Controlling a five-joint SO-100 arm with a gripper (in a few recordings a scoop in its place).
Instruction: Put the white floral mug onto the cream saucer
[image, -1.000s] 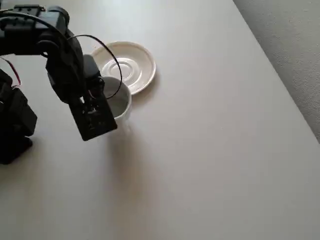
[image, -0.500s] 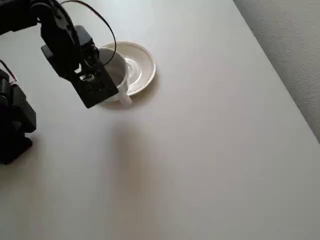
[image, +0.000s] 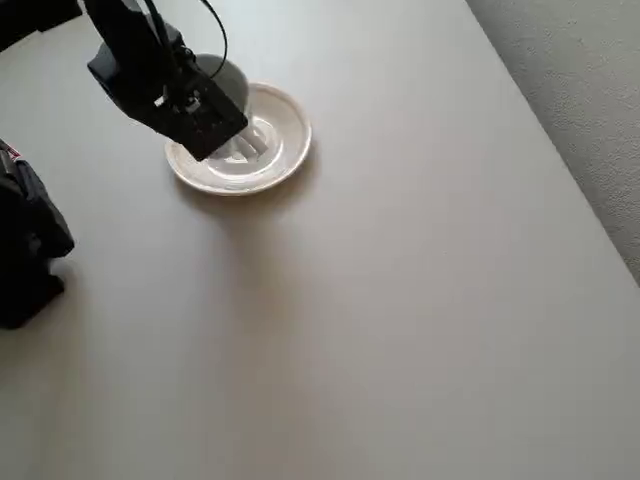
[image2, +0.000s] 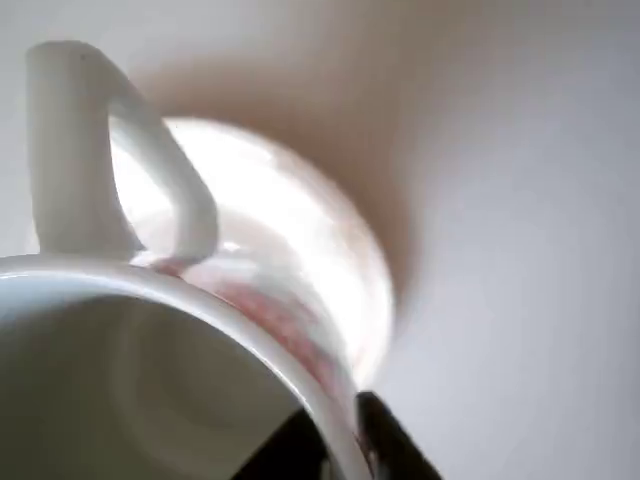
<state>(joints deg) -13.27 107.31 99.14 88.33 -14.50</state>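
Note:
The white floral mug (image: 233, 80) is over the far left part of the cream saucer (image: 282, 140), mostly hidden under my black wrist in the overhead view. My gripper (image: 214, 106) is shut on its rim. In the wrist view the mug (image2: 190, 330) is close up, its handle (image2: 80, 150) pointing up and left and pink flowers showing on its wall. One black finger (image2: 388, 447) presses the outside of the rim and the other is inside, so the gripper (image2: 335, 452) straddles the rim. The glossy saucer (image2: 310, 220) lies just beyond the mug. Whether mug and saucer touch I cannot tell.
My arm's black base (image: 25, 250) stands at the left edge of the overhead view. The pale table (image: 400, 320) stretches bare to the right and front. Its right edge runs diagonally, with grey carpet (image: 580, 80) beyond it.
My gripper has carried the mug from the table in front of the saucer, towards the far side, to a spot over the saucer. The saucer has stayed put.

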